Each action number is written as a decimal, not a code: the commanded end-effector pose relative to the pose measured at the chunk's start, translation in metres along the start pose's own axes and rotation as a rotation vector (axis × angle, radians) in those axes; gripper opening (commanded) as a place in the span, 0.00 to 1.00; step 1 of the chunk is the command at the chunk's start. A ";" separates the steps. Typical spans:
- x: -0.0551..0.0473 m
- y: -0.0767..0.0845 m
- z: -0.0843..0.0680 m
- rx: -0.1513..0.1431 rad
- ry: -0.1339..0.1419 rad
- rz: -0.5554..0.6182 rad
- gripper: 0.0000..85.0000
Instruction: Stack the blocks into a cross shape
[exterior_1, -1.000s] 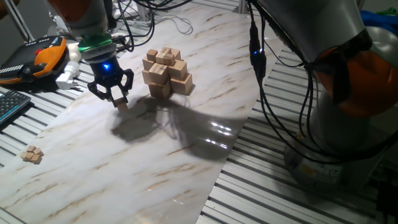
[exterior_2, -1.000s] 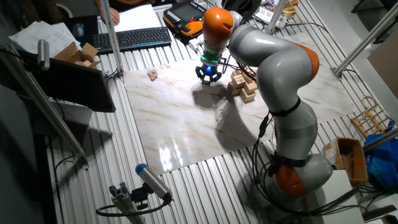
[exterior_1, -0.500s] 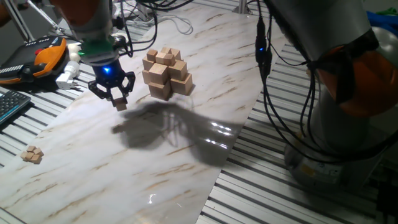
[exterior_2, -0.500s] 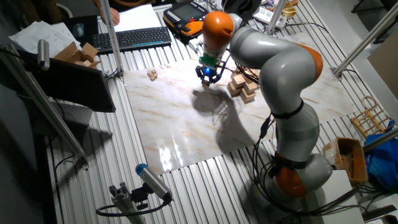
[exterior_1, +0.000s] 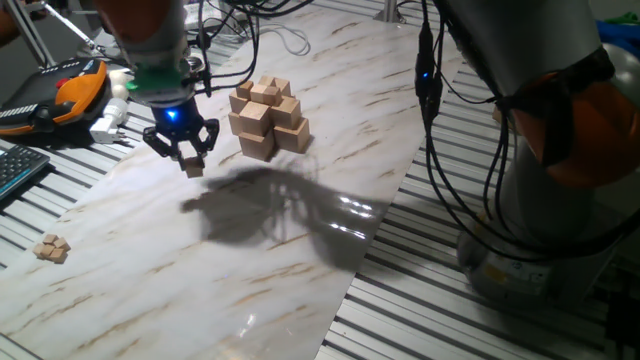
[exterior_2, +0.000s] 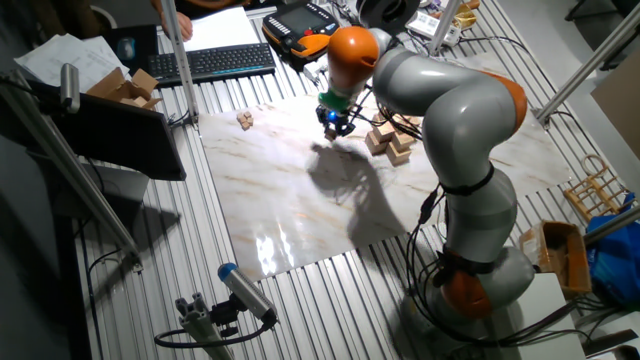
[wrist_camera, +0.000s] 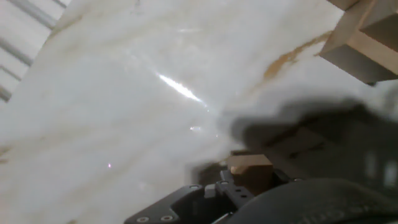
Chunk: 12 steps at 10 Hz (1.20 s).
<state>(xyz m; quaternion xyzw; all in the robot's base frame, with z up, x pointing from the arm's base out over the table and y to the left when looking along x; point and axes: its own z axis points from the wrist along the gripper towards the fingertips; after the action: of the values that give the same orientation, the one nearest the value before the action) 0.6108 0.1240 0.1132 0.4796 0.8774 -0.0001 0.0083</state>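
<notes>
My gripper (exterior_1: 190, 162) is shut on a small light-tan wooden block (exterior_1: 193, 168) and holds it above the marbled board, left of the cross shape (exterior_1: 266, 115). The cross shape is a cluster of larger tan cubes in tiers. In the other fixed view the gripper (exterior_2: 337, 124) hangs left of the cross shape (exterior_2: 392, 136). In the hand view the held block (wrist_camera: 250, 170) shows between the fingers, and a corner of the cross shape (wrist_camera: 367, 37) is at the top right. Several more small blocks (exterior_1: 50, 248) lie at the board's left edge, also seen in the other fixed view (exterior_2: 244, 120).
The marbled board (exterior_1: 230, 260) lies on a slatted metal table. An orange and black handset (exterior_1: 70, 92) and a white plug (exterior_1: 110, 115) sit beyond the board's far left. Black cables (exterior_1: 440, 150) hang from the arm on the right. A keyboard (exterior_2: 215, 60) lies left of the board.
The gripper with the small block has turned in place. The cross shape and the loose blocks have not moved.
</notes>
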 end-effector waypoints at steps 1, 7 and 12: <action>-0.005 -0.010 -0.012 0.011 -0.009 0.536 0.00; -0.081 -0.070 -0.055 0.030 0.038 0.502 0.00; -0.117 -0.093 -0.059 0.041 0.014 0.499 0.00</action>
<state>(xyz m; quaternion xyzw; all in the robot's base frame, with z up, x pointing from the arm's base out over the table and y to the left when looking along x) 0.5947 0.0016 0.1730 0.6497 0.7600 -0.0116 -0.0074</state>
